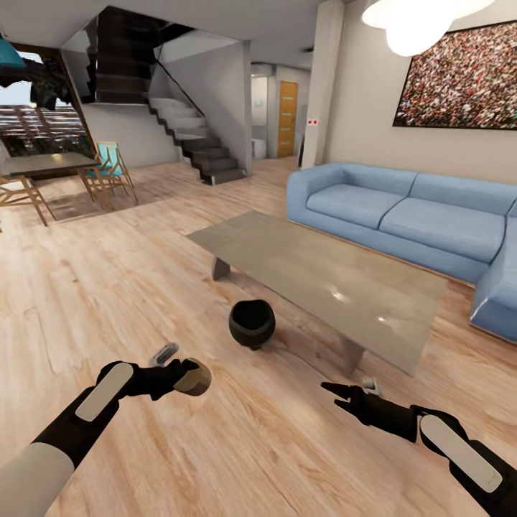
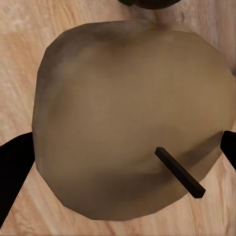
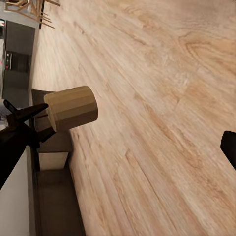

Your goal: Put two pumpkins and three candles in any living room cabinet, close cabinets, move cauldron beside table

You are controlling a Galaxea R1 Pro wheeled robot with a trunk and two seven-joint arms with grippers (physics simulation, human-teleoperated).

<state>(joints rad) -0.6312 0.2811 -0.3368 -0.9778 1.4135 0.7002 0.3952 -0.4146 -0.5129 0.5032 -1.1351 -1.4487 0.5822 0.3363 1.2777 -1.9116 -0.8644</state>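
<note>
Left claw (image 1: pixel 188 375) is clamped on a stubby tan candle (image 1: pixel 194 377), held above the wood floor (image 1: pixel 258 445); we see its flat top and dark wick (image 2: pixel 179 172) close up. Black cauldron (image 1: pixel 252 323) sits on the floor just beside the grey coffee table (image 1: pixel 323 280). Right claw (image 1: pixel 348 395) hovers released, fingers spread, nothing held.

Left hand (image 1: pixel 188 375) clamped closed; right hand (image 1: pixel 336 394) spread wide.

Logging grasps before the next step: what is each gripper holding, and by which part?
The left gripper grips a candle by its round sides, wick end facing its camera. The right gripper is open, empty.
</note>
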